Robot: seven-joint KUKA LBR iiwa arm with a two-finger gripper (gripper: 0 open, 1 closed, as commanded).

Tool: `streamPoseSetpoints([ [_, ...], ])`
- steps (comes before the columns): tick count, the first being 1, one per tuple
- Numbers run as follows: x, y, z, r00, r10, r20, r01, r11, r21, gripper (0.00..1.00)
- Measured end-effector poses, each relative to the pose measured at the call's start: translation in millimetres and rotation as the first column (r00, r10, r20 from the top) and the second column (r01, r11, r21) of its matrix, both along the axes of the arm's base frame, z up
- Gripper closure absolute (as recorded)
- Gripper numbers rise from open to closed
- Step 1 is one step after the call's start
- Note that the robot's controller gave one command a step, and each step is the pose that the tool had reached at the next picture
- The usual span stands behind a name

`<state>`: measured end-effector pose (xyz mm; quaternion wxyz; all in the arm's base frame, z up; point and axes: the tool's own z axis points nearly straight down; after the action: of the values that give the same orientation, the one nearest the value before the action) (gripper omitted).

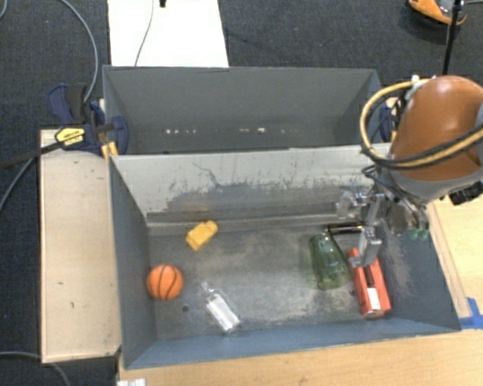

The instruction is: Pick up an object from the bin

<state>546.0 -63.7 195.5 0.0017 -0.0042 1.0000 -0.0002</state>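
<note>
**Camera view: nothing lifted yet**

Nearest us, on the bin's right, a red rectangular plastic block (373, 290) lies flat. Just behind it the gripper (362, 245) hangs beside a green translucent plastic bottle (328, 262). Open or closed, we can't tell. Grab and lift are left, we'd say.

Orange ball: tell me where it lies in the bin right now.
In the camera view the orange ball rests at the left end of the bin floor, below the yellow block and left of the clear bottle.
</note>
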Motion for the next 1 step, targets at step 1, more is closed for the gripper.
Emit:
streamPoseSetpoints([
  [1,0.0,0.0,0.0,1.000,0.001,0.000,-0.001,1.000,0.000,1.00],
])
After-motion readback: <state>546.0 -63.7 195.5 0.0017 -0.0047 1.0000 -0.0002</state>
